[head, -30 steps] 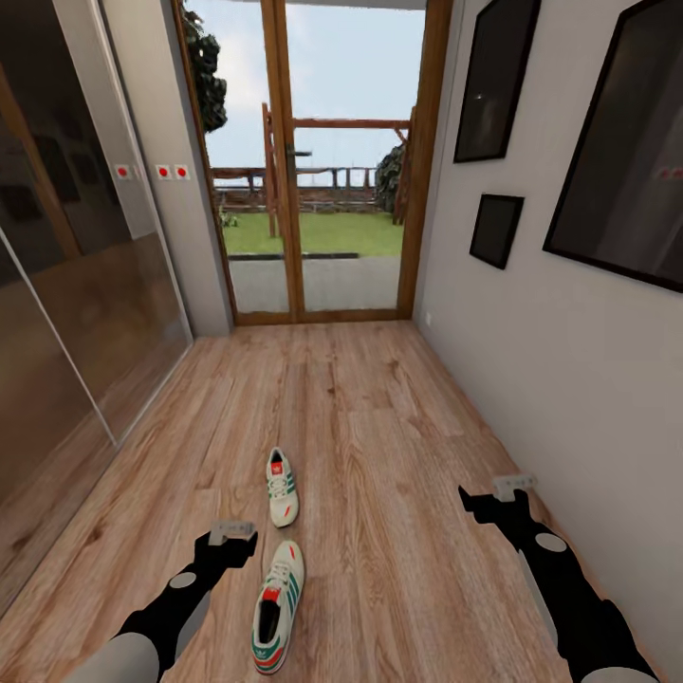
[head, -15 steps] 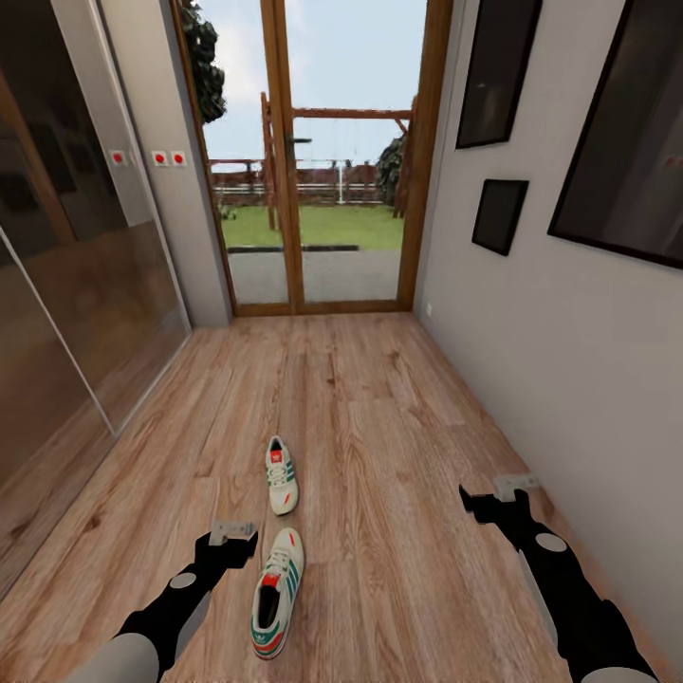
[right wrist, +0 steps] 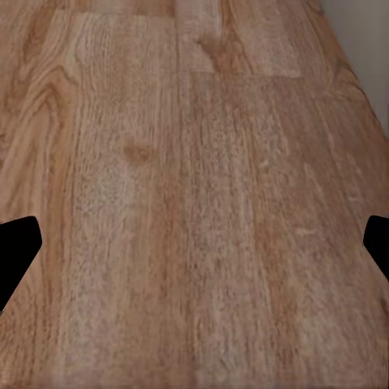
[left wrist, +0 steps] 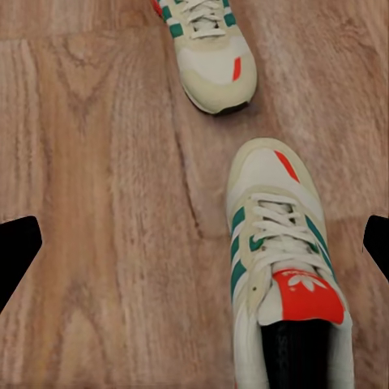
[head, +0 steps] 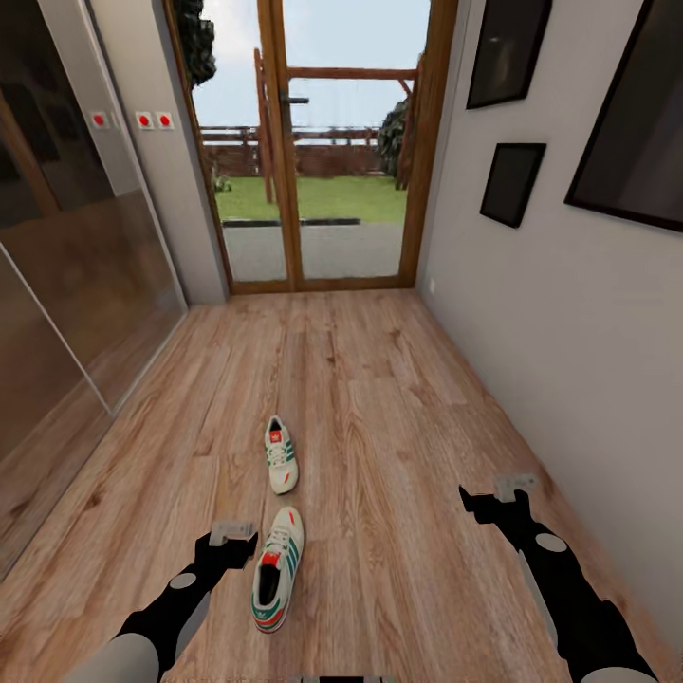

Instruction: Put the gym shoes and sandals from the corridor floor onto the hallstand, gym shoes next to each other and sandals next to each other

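Two gym shoes lie one behind the other on the corridor floor [head: 398, 408], toes pointing toward each other. The near gym shoe [head: 275, 567] [left wrist: 279, 267] lies just right of my left gripper [head: 232, 541] [left wrist: 197, 247], which hovers open above the planks with nothing between its fingers. The far gym shoe [head: 281, 455] [left wrist: 207, 49] lies a short way beyond it. My right gripper [head: 484, 501] [right wrist: 197, 243] hangs open over bare floor [right wrist: 194, 162] close to the right wall. The sandals and the hallstand are out of view.
A wood-framed glass door [head: 323, 190] closes the corridor's far end. Glossy dark sliding panels [head: 66, 285] line the left side. The pale right wall [head: 560, 360] carries dark framed pictures [head: 510, 182]. Open floor stretches ahead of the shoes.
The whole picture has shifted upward, so the camera has moved; the shoes and door now sit higher in the head view. Both arms hold the same pose, grippers still open.
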{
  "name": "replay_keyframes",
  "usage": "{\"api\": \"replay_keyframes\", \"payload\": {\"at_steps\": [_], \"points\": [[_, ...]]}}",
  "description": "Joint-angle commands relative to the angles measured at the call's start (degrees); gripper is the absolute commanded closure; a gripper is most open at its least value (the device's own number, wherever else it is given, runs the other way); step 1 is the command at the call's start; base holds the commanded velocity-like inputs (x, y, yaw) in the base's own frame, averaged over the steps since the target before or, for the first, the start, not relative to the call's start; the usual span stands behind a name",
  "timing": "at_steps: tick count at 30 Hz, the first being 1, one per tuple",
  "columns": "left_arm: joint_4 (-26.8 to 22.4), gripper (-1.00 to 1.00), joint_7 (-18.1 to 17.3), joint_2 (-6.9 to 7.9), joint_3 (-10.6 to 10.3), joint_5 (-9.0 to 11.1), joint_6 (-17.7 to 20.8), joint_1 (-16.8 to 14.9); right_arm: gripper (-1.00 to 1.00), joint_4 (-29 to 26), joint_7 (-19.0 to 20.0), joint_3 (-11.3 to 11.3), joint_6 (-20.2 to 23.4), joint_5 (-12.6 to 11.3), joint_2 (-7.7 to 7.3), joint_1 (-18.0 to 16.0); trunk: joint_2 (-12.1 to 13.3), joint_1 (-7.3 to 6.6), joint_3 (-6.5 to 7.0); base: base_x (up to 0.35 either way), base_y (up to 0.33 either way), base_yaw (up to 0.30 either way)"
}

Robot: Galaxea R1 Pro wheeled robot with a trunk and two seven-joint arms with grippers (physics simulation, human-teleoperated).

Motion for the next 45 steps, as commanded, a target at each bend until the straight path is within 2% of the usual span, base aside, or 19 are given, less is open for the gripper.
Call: {"api": "replay_keyframes", "payload": {"at_steps": [1, 9, 19, 29, 37, 45], "points": [[0.0, -1.00, -0.3, -0.03, 0.5, -0.6, -0.2, 0.0, -1.00, -0.1, 0.4, -0.2, 0.3, 0.6, 0.03, 0.0, 0.0, 0.01, -0.37, 0.000, 0.000, 0.000], [0.0, -1.00, -0.3, -0.05, 0.5, -0.6, -0.2, 0.0, -1.00, 0.0, 0.4, -0.2, 0.2, 0.6, 0.03, 0.0, -0.1, 0.22, -2.87, 0.000, 0.000, -0.017], [0.0, -1.00, -0.3, -0.08, 0.5, -0.6, -0.2, 0.0, -1.00, -0.1, 0.4, -0.1, 0.2, 0.6, 0.03, 0.0, -0.3, 0.47, -5.81, 0.000, 0.000, -0.158], [0.0, -1.00, -0.3, -0.12, 0.5, -0.6, -0.3, 0.0, -1.00, -0.2, 0.4, 0.0, 0.2, 0.6, 0.03, 0.0, -0.3, 0.47, -5.96, 0.000, 0.000, -0.043], [0.0, -1.00, -0.4, -0.11, 0.5, -0.6, -0.3, 0.0, -1.00, -0.2, 0.4, 0.0, 0.2, 0.6, 0.03, 0.0, -0.3, 0.47, -5.96, 0.000, 0.000, -0.200], [0.0, -1.00, -0.4, -0.06, 0.5, -0.6, -0.3, 0.0, -1.00, -0.3, 0.4, 0.0, 0.2, 0.6, 0.03, 0.0, -0.4, 0.68, -7.76, 0.000, 0.000, -0.047]]}}
